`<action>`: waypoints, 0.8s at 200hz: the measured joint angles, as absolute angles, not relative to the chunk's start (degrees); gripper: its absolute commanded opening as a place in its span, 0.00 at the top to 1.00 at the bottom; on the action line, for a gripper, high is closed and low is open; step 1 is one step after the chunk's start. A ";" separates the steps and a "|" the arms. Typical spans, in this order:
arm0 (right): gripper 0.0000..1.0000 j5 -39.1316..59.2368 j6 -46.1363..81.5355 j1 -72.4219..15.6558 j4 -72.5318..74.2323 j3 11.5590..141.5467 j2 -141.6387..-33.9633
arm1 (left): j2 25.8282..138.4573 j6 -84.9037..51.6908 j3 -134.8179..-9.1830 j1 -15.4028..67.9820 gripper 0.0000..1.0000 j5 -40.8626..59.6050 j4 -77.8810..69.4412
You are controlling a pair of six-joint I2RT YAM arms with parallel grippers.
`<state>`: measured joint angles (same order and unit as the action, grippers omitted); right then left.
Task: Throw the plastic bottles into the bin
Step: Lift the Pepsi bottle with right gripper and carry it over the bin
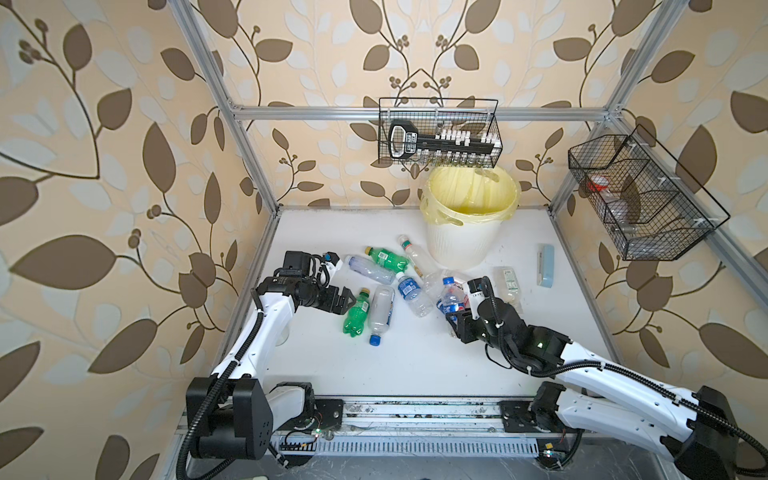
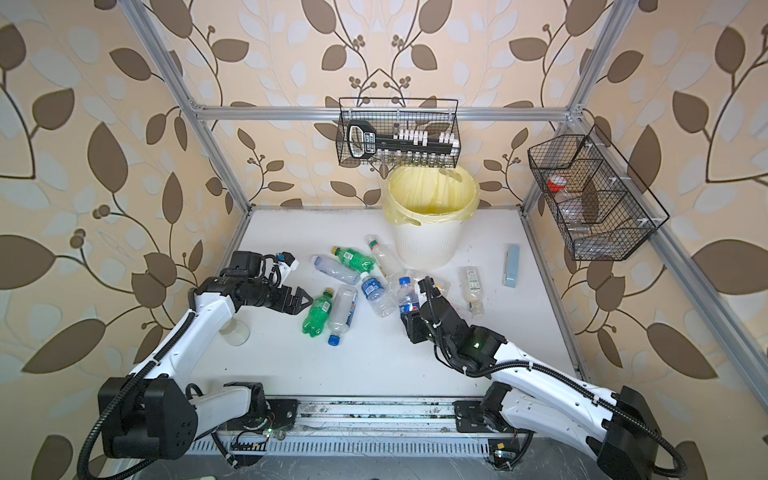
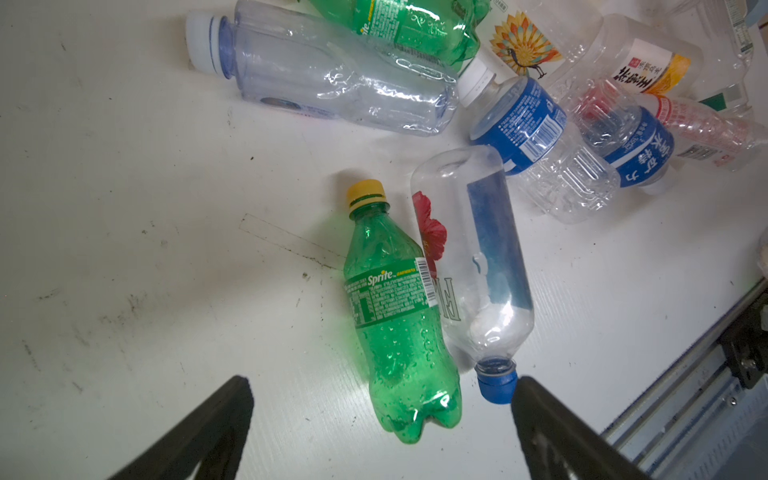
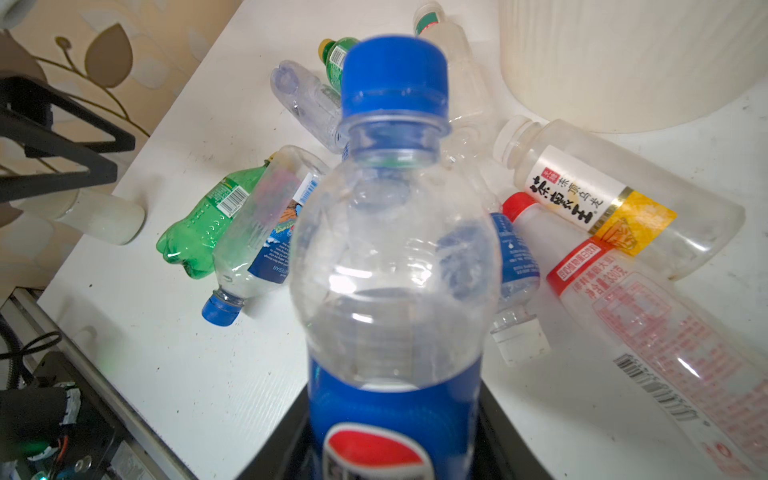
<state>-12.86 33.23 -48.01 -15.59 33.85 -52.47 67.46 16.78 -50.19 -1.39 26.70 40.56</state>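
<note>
in both top views the right gripper [image 1: 454, 316] is clamped on the lower body of the pepsi bottle [image 1: 450, 294], at the near edge of the heap of plastic bottles [image 1: 409, 291]. whether it has left the table yet, i cannot tell. the bin [image 1: 457, 249] stands behind the heap by the back wall, its rim well above every bottle. a low carry would knock the bottle against the ribbed wall and could jar the grip loose. a wire basket [image 1: 438, 99] hangs just over the bin's mouth, so too high a path risks striking that instead. the left gripper [image 1: 347, 301] hangs wide open and empty beside the green bottle [image 1: 356, 313].

in the left wrist view the spread fingers hold nothing. the green bottle lies touching a clear bottle with a blue cap [image 3: 478, 266]. closing here could pinch both at once, or nip the round cap and flick that bottle away.

in the right wrist view the jaws hug the pepsi bottle's blue label low down, so most of the bottle rises past the grip. thin empty plastic may buckle or swing about that hold in a fast move. a red-capped bottle [image 4: 648, 332] and a tea bottle [image 4: 602, 199] lie just beside it and could be dragged along.
</note>
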 measured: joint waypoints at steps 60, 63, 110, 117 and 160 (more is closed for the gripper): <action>0.53 -12.84 34.06 -45.17 -16.99 36.62 -49.54 | 67.46 16.80 -50.19 -2.35 0.01 27.22 40.64; 0.53 -12.86 34.06 -45.04 -17.08 36.91 -49.45 | 67.46 16.80 -50.19 -2.35 0.01 27.24 40.64; 0.53 -12.86 33.41 -43.20 -17.98 41.47 -49.08 | 67.46 16.86 -50.19 -2.39 0.01 27.75 40.75; 0.53 -12.86 33.23 -42.98 -18.06 42.13 -49.08 | 67.46 16.91 -50.19 -2.61 0.01 27.94 40.77; 0.53 -12.86 31.79 -41.15 -18.85 45.95 -49.08 | 67.46 17.06 -50.19 -3.11 0.01 28.12 40.80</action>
